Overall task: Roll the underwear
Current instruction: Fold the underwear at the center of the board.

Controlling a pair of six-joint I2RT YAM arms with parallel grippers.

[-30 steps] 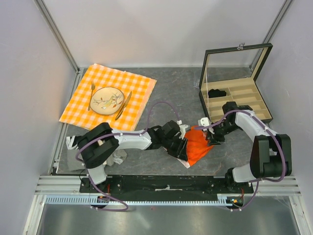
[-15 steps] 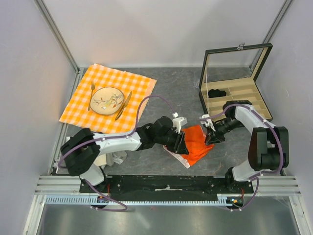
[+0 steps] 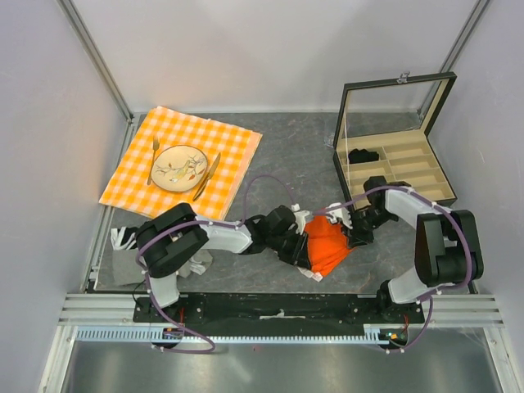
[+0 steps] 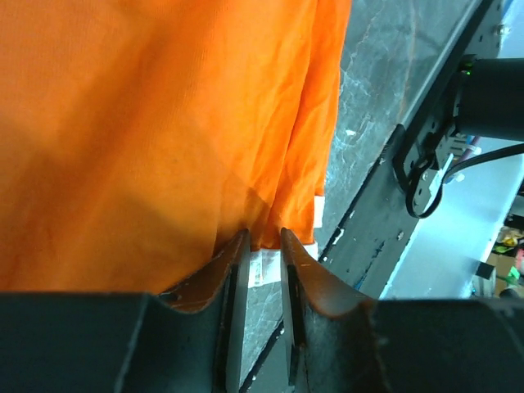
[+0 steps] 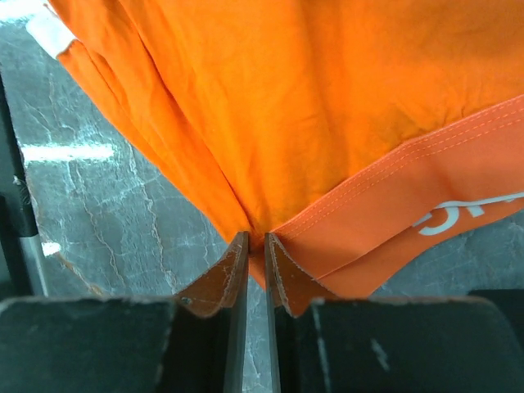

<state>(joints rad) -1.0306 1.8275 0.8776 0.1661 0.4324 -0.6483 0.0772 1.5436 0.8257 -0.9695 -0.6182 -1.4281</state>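
Pinching the underwear [image 3: 326, 244] between nearly closed jaws, the left gripper [image 4: 260, 239] holds its 9 o'clock edge and the right gripper [image 5: 256, 239] its 3 o'clock edge. The garment lies at 5 o'clock on the surface [image 3: 295, 155]. Rolling seems barely started. The next move likely calls for turning one edge over evenly.
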